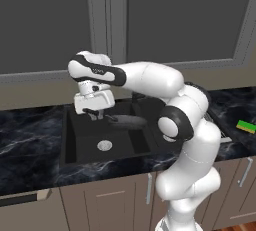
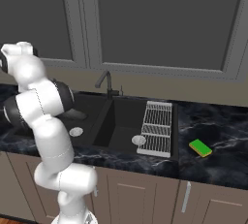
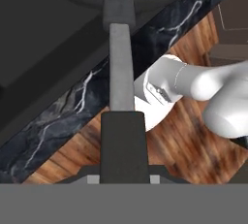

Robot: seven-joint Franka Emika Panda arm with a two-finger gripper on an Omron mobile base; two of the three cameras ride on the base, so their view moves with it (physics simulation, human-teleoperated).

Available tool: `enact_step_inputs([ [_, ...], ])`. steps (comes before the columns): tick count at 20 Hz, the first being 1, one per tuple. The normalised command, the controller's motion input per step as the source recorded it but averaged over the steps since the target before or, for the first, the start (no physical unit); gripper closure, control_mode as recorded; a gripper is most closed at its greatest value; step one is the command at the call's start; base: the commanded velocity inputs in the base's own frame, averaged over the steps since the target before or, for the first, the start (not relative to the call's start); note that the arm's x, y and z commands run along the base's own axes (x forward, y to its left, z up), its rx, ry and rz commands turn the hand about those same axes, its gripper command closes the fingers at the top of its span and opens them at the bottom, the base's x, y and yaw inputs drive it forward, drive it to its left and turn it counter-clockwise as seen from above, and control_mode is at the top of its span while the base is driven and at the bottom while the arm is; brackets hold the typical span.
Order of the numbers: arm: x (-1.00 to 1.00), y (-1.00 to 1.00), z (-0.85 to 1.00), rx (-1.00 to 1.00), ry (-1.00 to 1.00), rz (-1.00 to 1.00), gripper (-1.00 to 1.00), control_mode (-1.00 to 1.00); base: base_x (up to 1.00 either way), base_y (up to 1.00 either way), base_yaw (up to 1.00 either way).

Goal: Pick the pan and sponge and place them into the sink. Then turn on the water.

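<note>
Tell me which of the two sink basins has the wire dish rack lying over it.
The right basin, the one nearer the sponge. The white wire dish rack covers its right side. The left basin has none; the gripper holds the pan by its handle there.

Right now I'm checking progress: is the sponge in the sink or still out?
Out. The sponge lies on the dark counter to the right of the sink, beyond the wire rack.

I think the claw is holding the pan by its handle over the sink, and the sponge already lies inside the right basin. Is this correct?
Not quite. The claw does hold the pan by its handle over the sink, but the sponge is not in a basin. The right base view shows it on the dark counter, to the right of the wire rack.
</note>
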Motion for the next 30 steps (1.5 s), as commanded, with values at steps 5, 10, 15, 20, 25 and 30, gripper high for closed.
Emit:
enact_step_inputs([
  [5,0.04,-0.02,-0.33,0.0,0.02,0.04,1.0,-1.0,0.0,0.0,0.0],
  [10,0.15,-0.01,-0.33,0.01,0.0,0.02,1.0,-1.0,0.0,0.0,0.0],
  [15,0.23,0.0,-0.25,0.03,-0.02,0.0,1.0,-1.0,0.0,0.0,0.0],
  [20,0.24,0.01,-0.25,0.03,-0.05,0.0,1.0,-1.0,0.0,0.0,0.0],
  [25,0.28,0.02,-0.27,0.01,-0.05,0.0,1.0,-1.0,0.0,0.0,0.0],
  [30,0.31,0.0,-0.31,0.01,-0.03,0.0,1.0,-1.0,0.0,0.0,0.0],
])
